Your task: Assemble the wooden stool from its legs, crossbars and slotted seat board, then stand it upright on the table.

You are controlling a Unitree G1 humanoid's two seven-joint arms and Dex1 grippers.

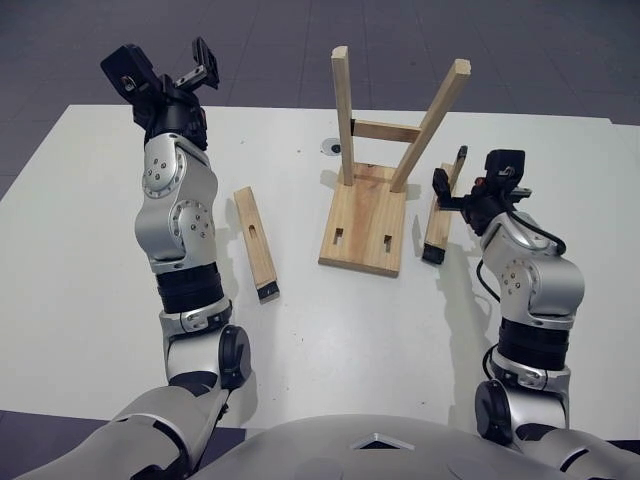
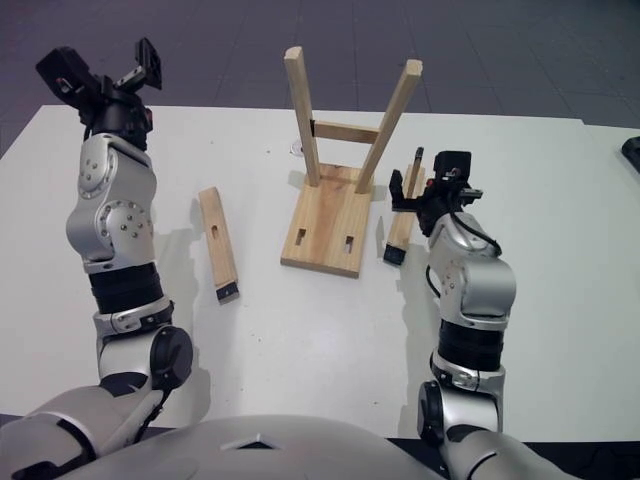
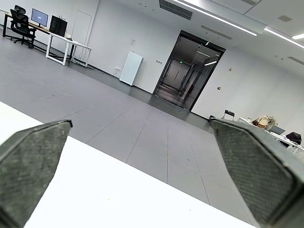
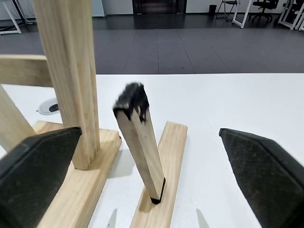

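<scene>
Right pincer (image 1: 470, 180) gapes — tilted leg (image 4: 140, 147) just ahead.

- Left gripper (image 1: 168, 68) is raised high over the far part of the table (image 1: 90, 200), jaws spread, nothing between them.
- A loose slotted leg (image 1: 255, 243) lies flat, below that gripper and nearer the robot, well apart from it.
- Right gripper (image 1: 470, 182) is low, jaws apart, just beside a flat leg (image 1: 438, 225) with a black tip.
- A short piece (image 1: 460, 165) stands up from that leg's middle, close to the fingers.
- The seat board (image 1: 365, 225) lies to the right gripper's inner side.
- On the board stand an upright leg (image 1: 344, 115) and a leaning leg (image 1: 432, 125), with a crossbar (image 1: 385, 130) joining them.
</scene>
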